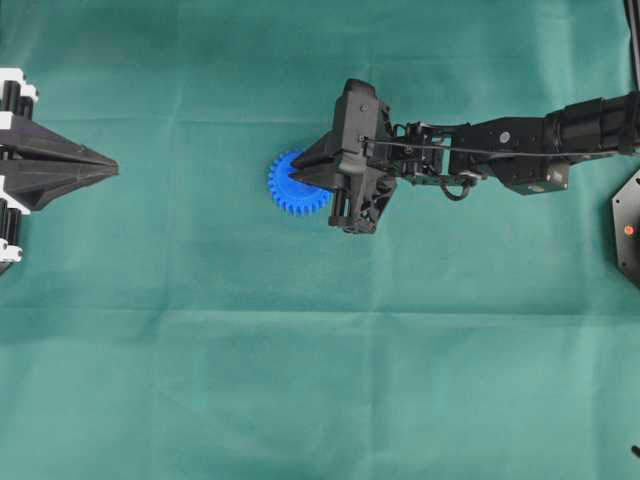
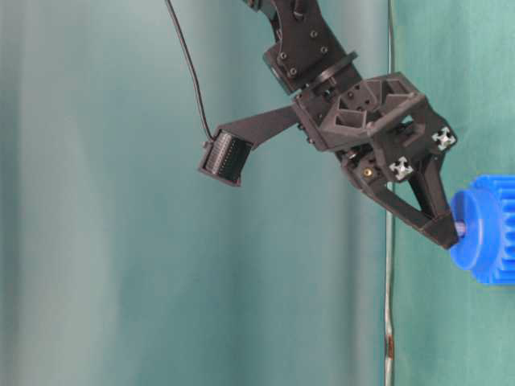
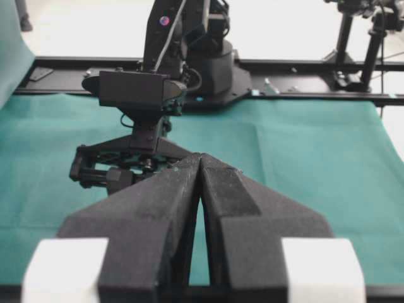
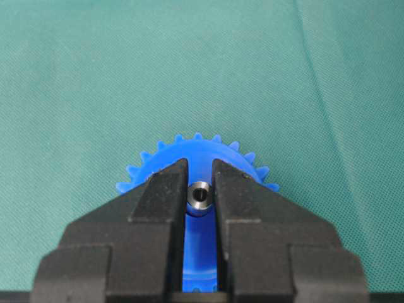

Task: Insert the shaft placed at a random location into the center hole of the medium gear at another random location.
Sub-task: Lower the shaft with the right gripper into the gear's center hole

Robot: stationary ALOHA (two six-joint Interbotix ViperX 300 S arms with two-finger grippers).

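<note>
I keep my right hand (image 4: 201, 189) pinched on the short silvery metal shaft (image 4: 201, 195), end-on directly above the bright blue toothed plastic gear (image 4: 197, 148), so it lines up with the center hole, hidden beneath. Beyond the gear, my left hand (image 1: 108, 168) rests closed, empty, clear of the green-clothed tabletop (image 1: 300, 380).

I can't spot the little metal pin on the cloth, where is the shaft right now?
The shaft is pinched between the right gripper's fingertips, directly over the middle of the blue gear, just left of centre in the overhead view.
</note>
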